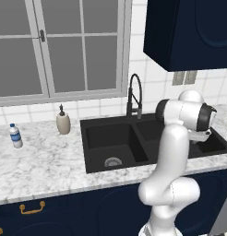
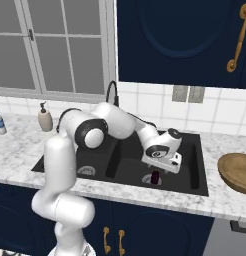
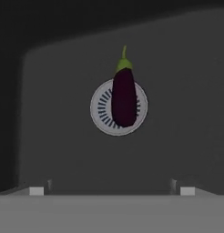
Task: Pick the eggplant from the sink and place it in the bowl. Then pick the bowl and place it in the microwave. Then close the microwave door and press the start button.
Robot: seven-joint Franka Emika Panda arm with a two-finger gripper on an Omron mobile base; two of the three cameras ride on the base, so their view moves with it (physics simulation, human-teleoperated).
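Note:
The small dark purple eggplant point(image 3: 124, 98) lies across the round silver drain point(image 3: 101, 113) in the right basin of the black sink point(image 2: 195, 165), its green stem pointing away from the hand. In the right base view the eggplant point(image 2: 155, 177) sits just below my gripper point(image 2: 161, 169). My gripper point(image 3: 111, 189) hangs over the basin, open and wide, with nothing between its fingertips point(image 3: 36, 190). The wooden bowl point(image 2: 237, 172) stands on the counter to the right of the sink. The microwave and its door are out of view.
A tall black faucet point(image 1: 134, 94) rises behind the sink divider. A soap dispenser point(image 1: 63, 122) and a water bottle point(image 1: 15, 136) stand on the marble counter point(image 1: 41, 161) at the left. Navy upper cabinets point(image 2: 180, 40) hang overhead.

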